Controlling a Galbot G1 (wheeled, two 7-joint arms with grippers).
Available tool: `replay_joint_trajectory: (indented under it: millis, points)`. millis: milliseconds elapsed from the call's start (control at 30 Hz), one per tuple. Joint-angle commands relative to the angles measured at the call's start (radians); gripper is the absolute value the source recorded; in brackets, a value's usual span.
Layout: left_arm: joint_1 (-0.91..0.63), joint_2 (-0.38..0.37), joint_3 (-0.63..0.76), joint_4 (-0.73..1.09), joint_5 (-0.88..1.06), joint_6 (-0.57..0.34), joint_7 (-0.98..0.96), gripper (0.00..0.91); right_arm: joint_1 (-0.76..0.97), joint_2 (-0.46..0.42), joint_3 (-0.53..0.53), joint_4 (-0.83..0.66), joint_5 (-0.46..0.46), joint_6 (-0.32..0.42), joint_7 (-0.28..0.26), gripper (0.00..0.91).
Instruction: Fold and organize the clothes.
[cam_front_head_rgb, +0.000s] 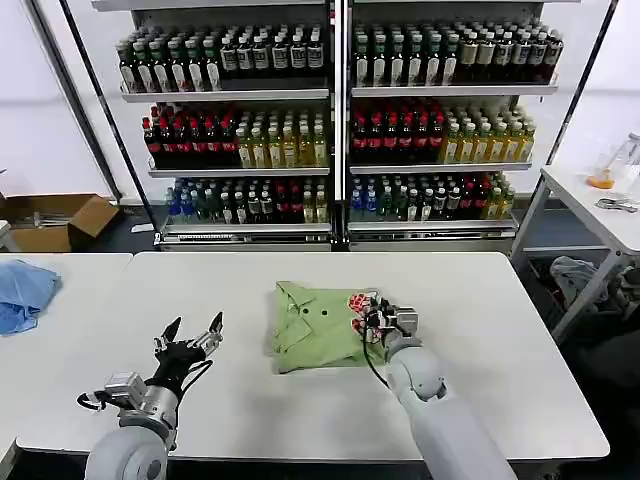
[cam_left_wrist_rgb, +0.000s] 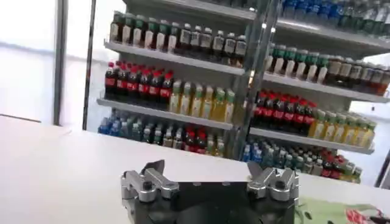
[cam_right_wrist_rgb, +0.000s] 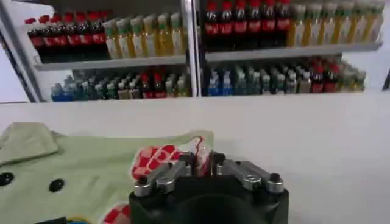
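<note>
The light green shirt (cam_front_head_rgb: 318, 326) lies folded into a rough square at the middle of the white table (cam_front_head_rgb: 500, 330), collar toward the left. Its red-and-white patch (cam_right_wrist_rgb: 159, 159) sits on the right edge. My right gripper (cam_front_head_rgb: 374, 318) is shut on that right edge of the shirt (cam_right_wrist_rgb: 85, 173), with a pinch of fabric standing up between the fingers (cam_right_wrist_rgb: 183, 165). My left gripper (cam_front_head_rgb: 190, 338) hovers open over bare table to the left of the shirt, nothing between its fingers (cam_left_wrist_rgb: 152, 178). A corner of the shirt (cam_left_wrist_rgb: 332, 213) shows beside it.
A light blue cloth (cam_front_head_rgb: 22, 292) lies on the adjoining table at far left. Shelves of bottles (cam_front_head_rgb: 330, 120) stand behind the table. A cardboard box (cam_front_head_rgb: 55, 220) sits on the floor at left, and another table (cam_front_head_rgb: 600, 215) with clutter stands at right.
</note>
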Motion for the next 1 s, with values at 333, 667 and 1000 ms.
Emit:
replay_joint_trajectory:
  millis: [333,667,1000]
  points:
    - [0.060,0.010,0.011,-0.058,0.094,-0.022,0.025,0.907,-0.484,-0.136,0.265,0.511,-0.242,0.309,-0.054,0.907]
    - [0.070,0.011,0.021,-0.082,0.109,-0.035,0.039,0.907,-0.769,-0.130,0.390,0.703,-0.293,0.334,-0.075,0.907]
    - [0.097,0.017,0.023,-0.111,0.140,-0.045,0.051,0.907,-0.848,-0.112,0.421,0.765,-0.290,0.351,-0.070,0.907]
